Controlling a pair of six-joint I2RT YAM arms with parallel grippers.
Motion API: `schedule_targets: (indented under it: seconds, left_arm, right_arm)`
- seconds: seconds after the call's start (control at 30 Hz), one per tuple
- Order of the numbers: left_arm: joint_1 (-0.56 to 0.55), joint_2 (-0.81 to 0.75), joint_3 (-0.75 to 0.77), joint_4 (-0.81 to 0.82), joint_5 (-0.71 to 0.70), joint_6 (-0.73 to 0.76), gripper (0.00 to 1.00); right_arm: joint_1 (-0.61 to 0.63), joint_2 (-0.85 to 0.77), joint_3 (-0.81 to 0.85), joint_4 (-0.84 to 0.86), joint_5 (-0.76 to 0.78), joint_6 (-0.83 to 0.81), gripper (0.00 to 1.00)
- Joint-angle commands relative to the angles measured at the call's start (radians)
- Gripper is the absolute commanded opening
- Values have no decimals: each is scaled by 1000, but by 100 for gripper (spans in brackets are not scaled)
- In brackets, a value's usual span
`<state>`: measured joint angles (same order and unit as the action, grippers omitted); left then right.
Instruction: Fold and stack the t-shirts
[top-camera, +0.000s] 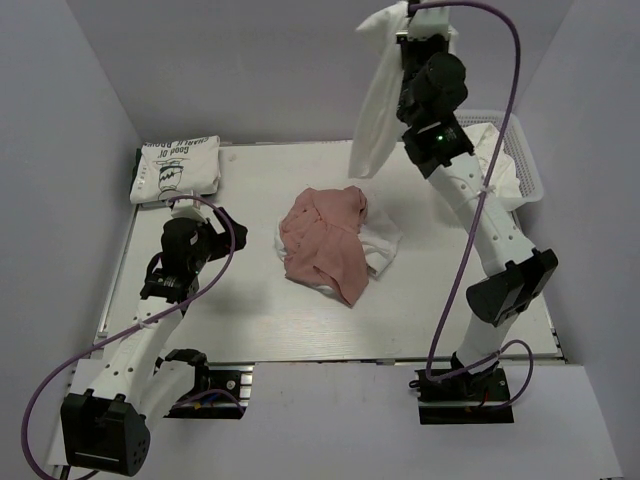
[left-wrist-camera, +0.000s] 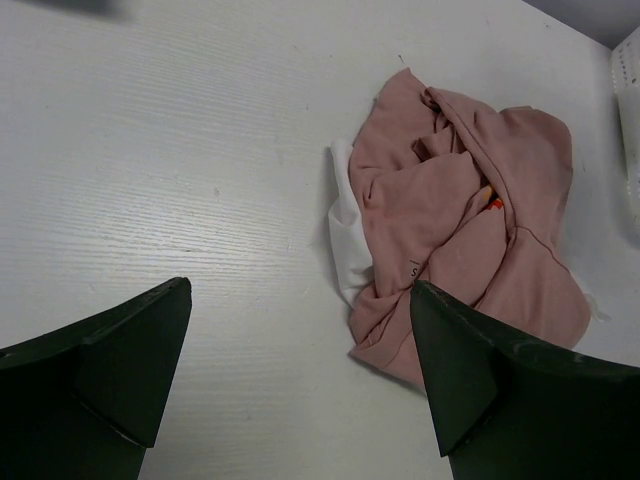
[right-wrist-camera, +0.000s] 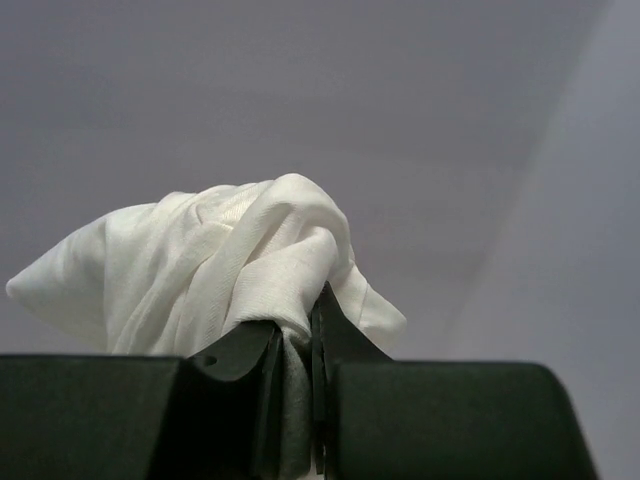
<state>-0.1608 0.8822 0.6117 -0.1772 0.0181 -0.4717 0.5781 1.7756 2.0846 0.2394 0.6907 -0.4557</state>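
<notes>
Progress: one folded white line-print t-shirt (top-camera: 177, 168) lying far-left of pink crumpled fabric heap (top-camera: 325, 245) | right gripper (right-wrist-camera: 300, 320) clamping unfolded white cotton t-shirt (right-wrist-camera: 215, 260) | left gripper (left-wrist-camera: 300, 290) hanging open

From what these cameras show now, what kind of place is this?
Probably a robot test cell in a laboratory, not a home: plain grey walls enclose a white table, and a left arm and a right arm are mounted side by side at its near edge.
</notes>
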Motion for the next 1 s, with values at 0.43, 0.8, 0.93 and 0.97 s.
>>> schedule_targets:
  seconds: [0.43, 0.8, 0.93, 0.97]
  left_arm:
    - [-3, 27, 0, -5, -27, 5, 100]
    - [-3, 55, 0, 4, -27, 15, 100]
    - [-3, 64, 0, 4, -27, 15, 100]
    - [-3, 75, 0, 4, -27, 15, 100]
  right_arm:
    - [-443, 67, -27, 31, 139, -149, 0]
    - [-550, 263, -189, -165, -26, 118, 0]
    - [-560, 331, -89, -380, -17, 248, 27]
    - [-561, 329, -77, -422, -14, 297, 38]
